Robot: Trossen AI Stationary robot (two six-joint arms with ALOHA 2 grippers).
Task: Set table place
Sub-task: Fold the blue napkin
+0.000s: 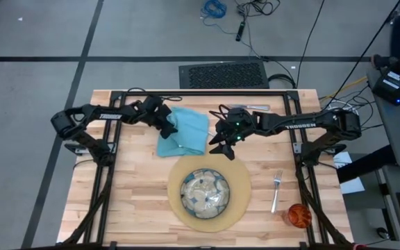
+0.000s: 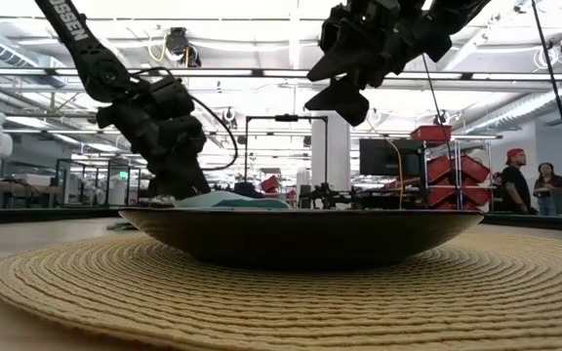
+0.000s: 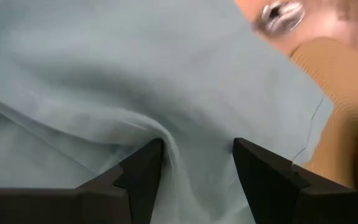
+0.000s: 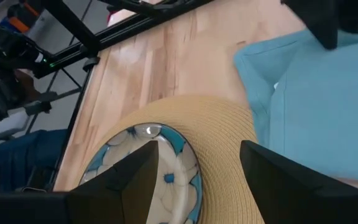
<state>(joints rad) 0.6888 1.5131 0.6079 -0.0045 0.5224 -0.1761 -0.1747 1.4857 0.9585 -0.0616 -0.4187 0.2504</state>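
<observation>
The left tool (image 1: 170, 126) presses into the teal napkin (image 1: 186, 132), fingers parted around a fold of cloth, at the far centre of the worktop (image 1: 130, 194). The right tool (image 1: 222, 144) hovers wide and empty just beside it, above the placemat (image 1: 238, 182) carrying the patterned plate (image 1: 204, 192).

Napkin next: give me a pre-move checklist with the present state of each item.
1. Left gripper on the napkin, a fold between open fingers: ok.
2. Napkin actually pinched: not ok, the jaws stand apart.
3. Right gripper off the cloth, raised and open: ok.
4. Plate centred on the placemat: ok.
5. Napkin clear of the placemat: not ok, its corner overlaps the rim.
6. Fork and cup away from the napkin: ok.
</observation>
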